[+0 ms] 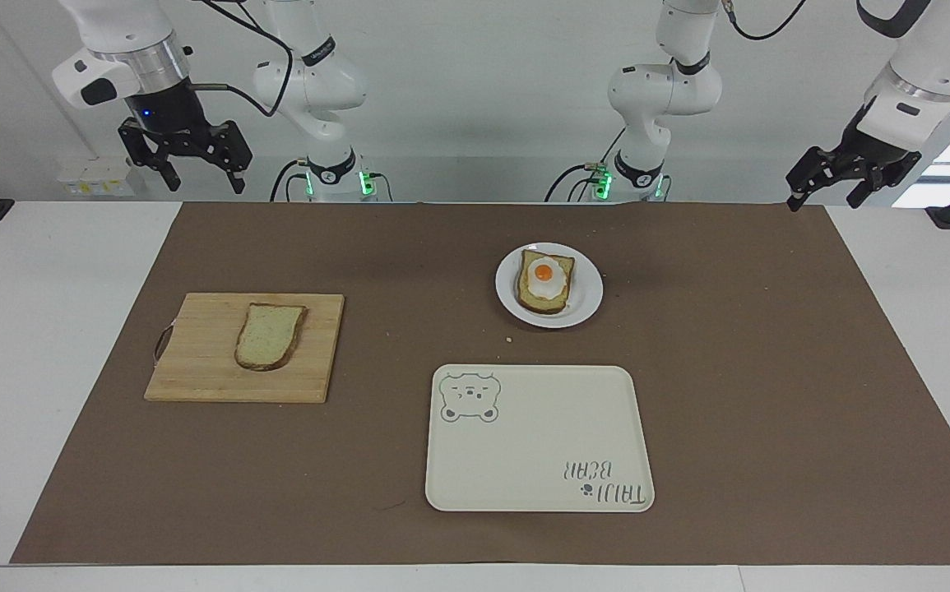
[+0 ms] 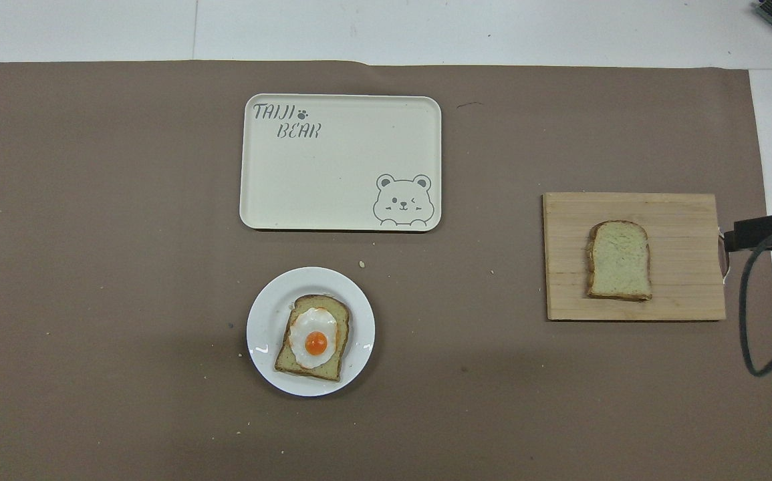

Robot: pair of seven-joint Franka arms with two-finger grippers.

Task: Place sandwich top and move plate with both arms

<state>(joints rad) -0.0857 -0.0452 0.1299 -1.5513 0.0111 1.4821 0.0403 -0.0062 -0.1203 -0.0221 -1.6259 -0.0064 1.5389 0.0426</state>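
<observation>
One brown mat (image 1: 475,378) covers most of the white table (image 1: 22,370), and everything lies on it. The largest piece is a single cream rectangular tray (image 1: 539,438), the farthest thing from the robots, printed with a bear face and the words "TAIJI BEAR". One wooden cutting board (image 1: 244,347) sits toward the right arm's end of the table, a small handle on its outer edge. On it lies the sandwich top (image 1: 270,335), flat, its long axis running nearer-to-farther, rounded crust end pointing away from the robots, square end toward them. One small round white plate (image 1: 549,284) lies nearer to the robots than the tray and well apart from the board; it carries one toast slice (image 1: 545,288) topped with one fried egg (image 1: 544,276). There are two bread slices in all.

The right gripper (image 1: 196,168) hangs high over the table edge at its own end, jaws spread wide, holding nothing. The left gripper (image 1: 827,191) waits raised over the middle of the mat's side at its end, also wide and empty.
</observation>
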